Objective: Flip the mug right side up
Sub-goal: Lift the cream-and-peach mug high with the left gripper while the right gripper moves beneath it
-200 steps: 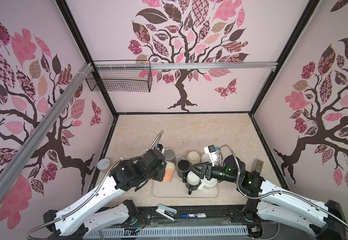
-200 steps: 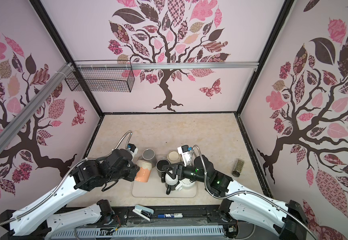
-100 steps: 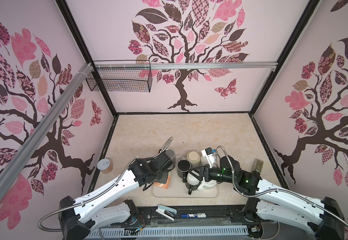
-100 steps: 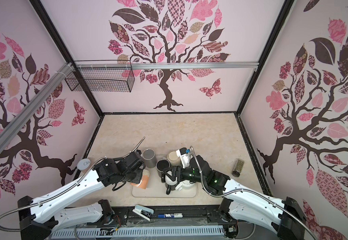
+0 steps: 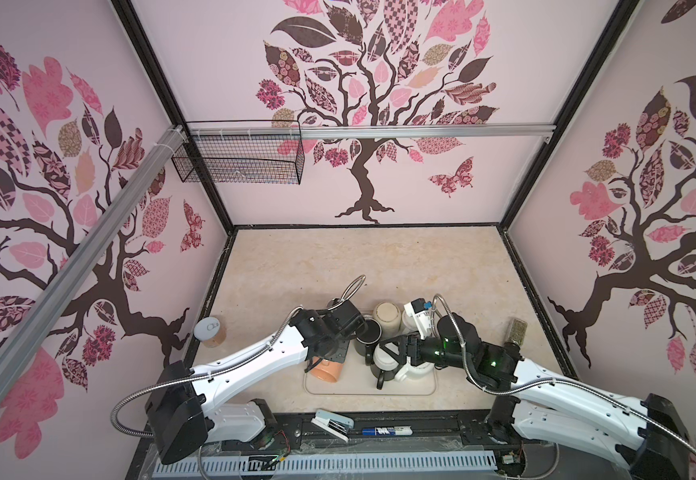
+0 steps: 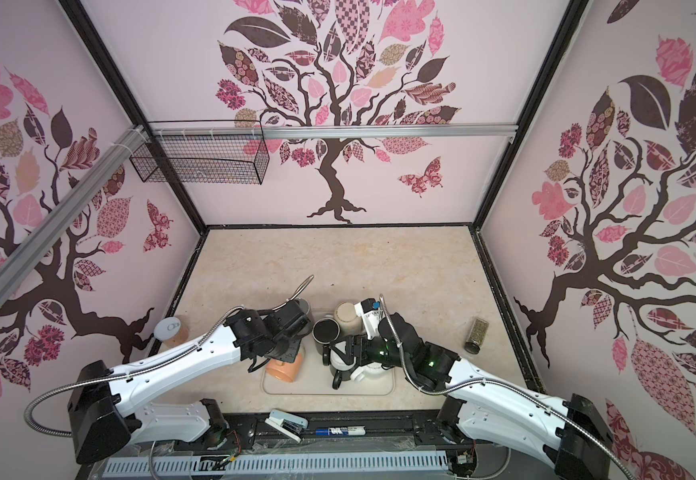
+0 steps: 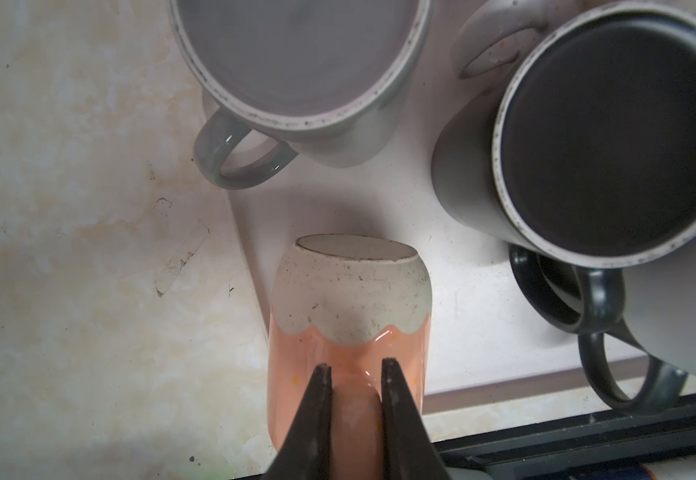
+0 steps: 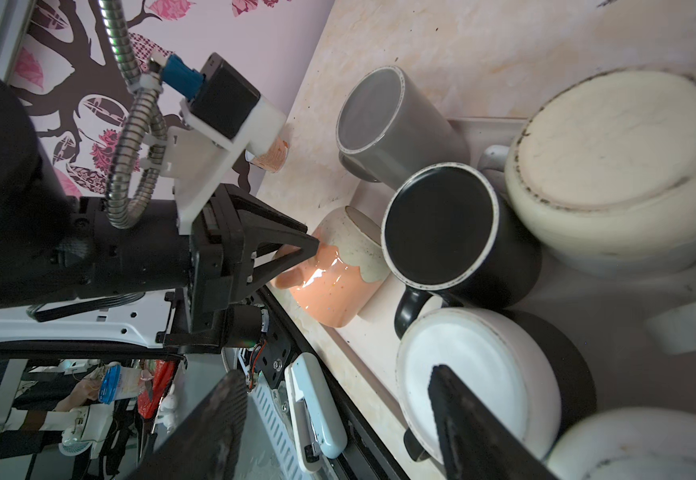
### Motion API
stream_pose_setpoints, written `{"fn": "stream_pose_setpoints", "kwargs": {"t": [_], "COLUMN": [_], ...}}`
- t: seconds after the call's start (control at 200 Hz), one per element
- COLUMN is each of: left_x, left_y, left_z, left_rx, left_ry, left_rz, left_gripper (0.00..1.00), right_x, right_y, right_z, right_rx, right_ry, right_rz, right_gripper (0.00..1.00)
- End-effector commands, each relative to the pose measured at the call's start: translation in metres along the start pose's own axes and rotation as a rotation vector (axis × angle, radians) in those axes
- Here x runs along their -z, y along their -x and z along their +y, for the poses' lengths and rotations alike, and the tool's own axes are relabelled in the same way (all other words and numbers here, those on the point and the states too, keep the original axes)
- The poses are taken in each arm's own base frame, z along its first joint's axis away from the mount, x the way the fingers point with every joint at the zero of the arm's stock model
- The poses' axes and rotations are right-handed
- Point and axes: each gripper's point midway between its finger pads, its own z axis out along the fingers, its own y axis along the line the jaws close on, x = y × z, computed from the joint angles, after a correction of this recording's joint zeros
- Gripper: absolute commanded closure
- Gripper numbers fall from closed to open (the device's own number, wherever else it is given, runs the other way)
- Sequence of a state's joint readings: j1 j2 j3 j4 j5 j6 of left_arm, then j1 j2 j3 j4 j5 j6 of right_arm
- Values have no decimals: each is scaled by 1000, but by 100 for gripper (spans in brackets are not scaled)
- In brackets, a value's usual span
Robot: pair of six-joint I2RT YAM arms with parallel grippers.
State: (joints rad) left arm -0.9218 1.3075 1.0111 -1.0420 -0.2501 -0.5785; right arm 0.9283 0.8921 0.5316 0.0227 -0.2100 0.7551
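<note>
The left gripper [image 7: 352, 368] was closed almost fully on the handle [image 7: 354, 419] of the orange mug [image 7: 350, 299], with one finger on each side of it. The mug lay tipped on its side under the fingertips. Its unglazed cream base pointed away from the gripper and its mouth pointed back toward the wrist. In a top view the mug [image 5: 326, 370] sat just below the gripper at the edge of the tray [image 5: 404, 386]; whether its rim touched the tray could not be told. Ahead of the fingertips stood an upside-down grey mug [image 7: 296, 54], and beside that an upside-down black mug [image 7: 612, 137], both apart from the orange one.

The right gripper [image 8: 334, 380] stood wide open and held nothing. One finger lay across the upturned base of a white mug [image 8: 475, 374], and the other was well off to its side. Beyond its fingertips were the black mug and an inverted cream mug [image 8: 616, 137], all three on the tray on the counter [image 5: 338, 262].
</note>
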Motion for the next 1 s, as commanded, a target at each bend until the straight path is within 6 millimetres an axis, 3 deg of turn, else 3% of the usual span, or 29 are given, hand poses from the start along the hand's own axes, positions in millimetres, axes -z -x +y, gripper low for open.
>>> {"fn": "stream_pose_setpoints", "kwargs": {"t": [0.0, 0.05, 0.24, 0.345, 0.58, 0.635, 0.71, 0.78, 0.995], "left_x": [-13, -14, -12, -11, -11, -10, -9, -7, -8], "left_y": [-20, -20, -23, -21, -28, -28, -30, -30, -32], "left_z": [4, 6, 7, 9, 9, 11, 11, 13, 13], "left_rx": [-39, -40, -49, -46, -64, -68, -76, -77, -77], "left_ry": [36, 45, 51, 65, 87, 99, 101, 113, 112], "left_rz": [101, 103, 121, 120, 192, 199, 212, 217, 227], "left_gripper": [76, 69, 67, 71, 96, 96, 84, 80, 96], "right_x": [7, 8, 10, 10, 11, 12, 12, 13, 15], "right_y": [4, 4, 2, 1, 1, 1, 1, 2, 2], "right_z": [-1, -2, -5, -7, -10, -10, -9, -7, -8], "right_rx": [24, 25, 28, 27, 37, 38, 37, 37, 38], "right_ry": [-12, -14, -19, -19, -31, -30, -26, -20, -21], "right_rz": [-37, -42, -47, -50, -54, -57, -58, -61, -71], "right_gripper": [26, 26, 26, 26, 26, 26, 26, 26, 26]}}
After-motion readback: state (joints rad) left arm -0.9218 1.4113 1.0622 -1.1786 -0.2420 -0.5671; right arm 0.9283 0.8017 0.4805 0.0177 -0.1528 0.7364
